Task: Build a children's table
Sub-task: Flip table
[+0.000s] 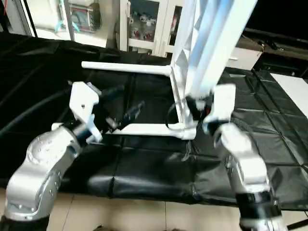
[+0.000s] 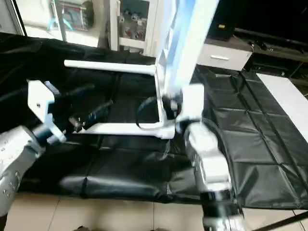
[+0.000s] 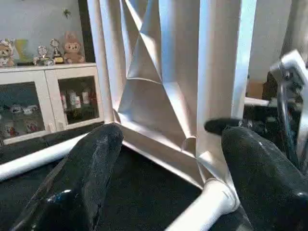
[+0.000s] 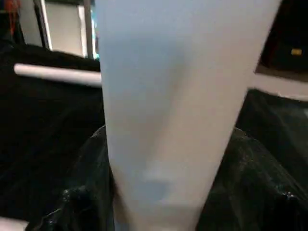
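1. The white plastic rectangular table top (image 1: 185,53) stood on its edge at the centre of the left eye frame, resting on a desk covered with black quilted sheeting (image 1: 269,130), its ribbed underside facing the left of the frame.
2. Two long white tapered tube legs stuck out of the top's corner sockets toward the left of the frame: the upper leg (image 1: 126,68) ran level across the upper middle, the lower leg (image 1: 144,129) lay just above the sheeting at mid-frame.
3. The standing top's near rim (image 1: 216,33) rose steeply from the frame's centre to its top edge.
4. The right gripper (image 1: 202,111), right of centre, had its black fingers (image 4: 262,178) on either side of that steep rim's lower end; in the right wrist view the rim filled the gap between them, the fingers not yet closed on it.
5. The left gripper (image 1: 122,113), left of centre, hung over the lower leg with its black fingers (image 3: 89,168) spread wide and holding nothing.
6. A white cabinet with glass doors (image 1: 144,24) stood in the upper middle background.
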